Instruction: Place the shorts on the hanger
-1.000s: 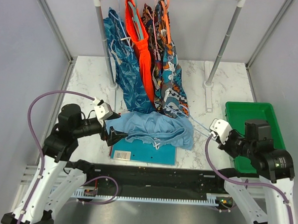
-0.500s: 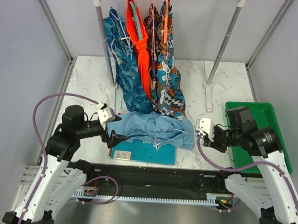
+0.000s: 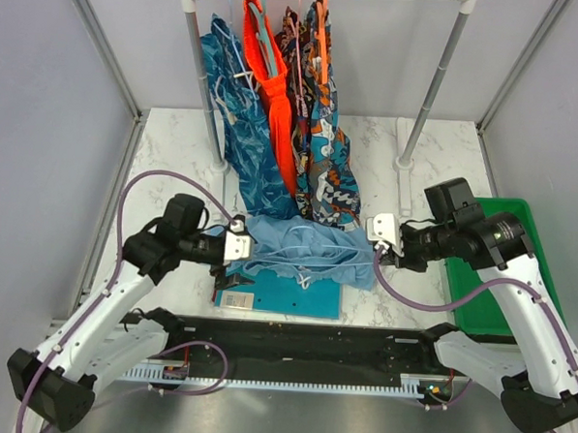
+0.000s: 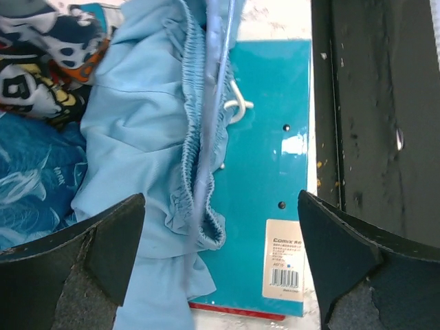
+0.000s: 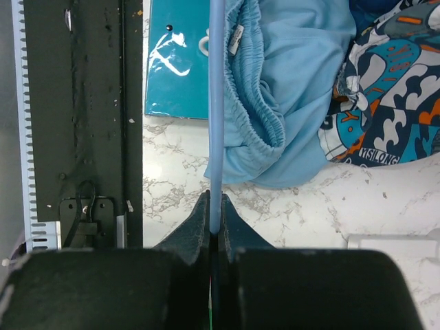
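Note:
The light blue shorts (image 3: 307,248) lie crumpled on a teal board (image 3: 285,296) at the table's front. Their elastic waistband (image 4: 199,130) shows in the left wrist view. My right gripper (image 3: 382,252) is at their right edge, shut on the thin pale blue hanger (image 5: 216,103). The hanger wire runs from its jaws (image 5: 215,206) across the waistband of the shorts (image 5: 289,82). My left gripper (image 3: 240,262) hovers open over the shorts' left end. Its wide-apart fingers (image 4: 103,254) straddle the hanger wire (image 4: 210,103) and the waistband.
A clothes rack (image 3: 207,76) at the back holds leafy blue shorts (image 3: 245,137), orange shorts (image 3: 273,90) and patterned shorts (image 3: 329,160); their hems reach down to the light blue shorts. A green bin (image 3: 522,219) sits at the right. A black rail (image 3: 292,338) lines the near edge.
My right gripper has swung left with the hanger, bringing the wire over the shorts. My left gripper has moved right to the shorts' left end. The hanging shorts have swayed a little.

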Motion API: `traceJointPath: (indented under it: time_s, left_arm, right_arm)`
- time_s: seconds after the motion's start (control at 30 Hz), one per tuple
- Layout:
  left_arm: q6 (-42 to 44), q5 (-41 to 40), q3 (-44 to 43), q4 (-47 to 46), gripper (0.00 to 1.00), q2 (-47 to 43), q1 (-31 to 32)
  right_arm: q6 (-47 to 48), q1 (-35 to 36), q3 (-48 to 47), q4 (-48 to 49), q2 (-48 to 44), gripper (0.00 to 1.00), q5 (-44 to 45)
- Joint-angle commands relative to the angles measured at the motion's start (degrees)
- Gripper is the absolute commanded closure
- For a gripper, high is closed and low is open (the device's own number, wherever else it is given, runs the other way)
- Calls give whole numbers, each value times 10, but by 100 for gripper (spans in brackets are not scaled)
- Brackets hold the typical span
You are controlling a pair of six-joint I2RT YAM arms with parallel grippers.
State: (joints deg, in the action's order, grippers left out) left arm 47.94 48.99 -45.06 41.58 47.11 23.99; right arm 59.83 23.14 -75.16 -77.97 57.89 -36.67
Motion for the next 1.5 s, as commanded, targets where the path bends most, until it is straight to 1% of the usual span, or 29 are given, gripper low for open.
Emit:
traceJointPath:
  time_s: [0.0, 0.03, 0.07, 0.13, 0.17, 0.2, 0.23, 0.27, 0.3, 0.33, 0.37, 0.4, 0.47, 0.5, 0.57, 0.6, 0.77, 0.83, 0.9, 0.93, 0.97, 1.0, 1.03, 1.07, 1.17, 1.27, 1.3, 1.37, 1.47]
  left_arm:
    - [103, -57, -17, 4, 5, 36, 62]
    - [97, -78, -18, 1, 7, 42, 74]
    - [85, -87, -19, -6, 14, 50, 84]
    - [24, -108, -21, -34, 26, 68, 104]
    - [-3, -116, -21, -48, 43, 73, 106]
    - [-45, -123, -26, -61, 52, 76, 106]
    - [-64, -142, -28, -69, 75, 83, 106]
    - [-85, -156, -27, -76, 86, 83, 106]
    - [-125, -168, -25, -82, 97, 82, 105]
    - [-146, -192, -23, -98, 98, 75, 104]
    - [-170, -202, -20, -105, 98, 70, 103]
    - [-216, -206, -17, -111, 98, 67, 98]
    - [-269, -210, -16, -116, 98, 66, 90]
    - [-323, -213, -17, -117, 98, 68, 83]
    - [-371, -223, -16, -118, 98, 79, 77]
    - [-416, -231, -17, -118, 98, 83, 68]
    - [-522, -253, -35, -115, 98, 104, 42]
    - [-535, -242, -39, -116, 98, 106, 36]
    - [-502, -182, -42, -128, 98, 91, 39]
    - [-484, -169, -40, -139, 98, 80, 41]
    - [-422, -157, -40, -145, 98, 71, 50]
    - [-385, -141, -40, -141, 98, 62, 57]
    - [-350, -145, -42, -134, 98, 52, 66]
    - [-285, -146, -45, -125, 98, 49, 76]
    - [-222, -159, -52, -98, 98, 51, 81]
    - [-190, -161, -60, -80, 98, 60, 85]
    - [-173, -166, -61, -79, 98, 61, 91]
    - [-141, -175, -64, -68, 98, 70, 111]
    - [-104, -187, -68, -50, 98, 77, 133]
  right_arm:
    - [26, 19, -32, -47, 5, 100, -25]
    - [23, 22, -33, -45, 5, 100, -24]
    - [16, 25, -33, -40, 6, 100, -23]
    - [6, 29, -32, -26, 4, 100, -16]
    - [0, 31, -32, -22, 4, 100, -13]
    - [-5, 31, -31, -14, 3, 100, -10]
    - [-9, 31, -27, -10, -1, 100, 0]
    - [-14, 31, -25, -7, -2, 100, 4]
    - [-21, 32, -16, 2, -5, 100, 12]
    - [-26, 32, -10, 9, -10, 100, 25]
    - [-35, 31, -4, 16, -15, 100, 33]
    - [-45, 32, 5, 28, -18, 100, 35]
    - [-65, 31, 13, 51, -27, 100, 39]
    - [-83, 32, 18, 57, -28, 100, 38]
    - [-92, 32, 19, 71, -32, 100, 35]
    - [-111, 32, 21, 78, -32, 100, 38]
    - [-139, 32, 15, 95, -23, 100, 36]
    - [-146, 32, 15, 99, -23, 100, 31]
    - [-146, 33, 17, 98, -18, 100, 30]
    - [-147, 33, 14, 96, -16, 75, 28]
    - [-144, 33, 3, 86, -9, 58, 26]
    - [-140, 33, -2, 79, 1, 40, 21]
    - [-138, 33, -10, 75, 6, 7, 11]
    - [-138, 33, -24, 75, 9, 2, 4]
    - [-152, 34, -61, 84, 30, 2, -29]
    - [-185, 39, -97, 92, 64, 2, -61]
    - [-212, 42, -104, 99, 79, 2, -67]
    - [-233, 51, -123, 116, 93, 2, -80]
    - [-256, 66, -140, 135, 119, 2, -74]
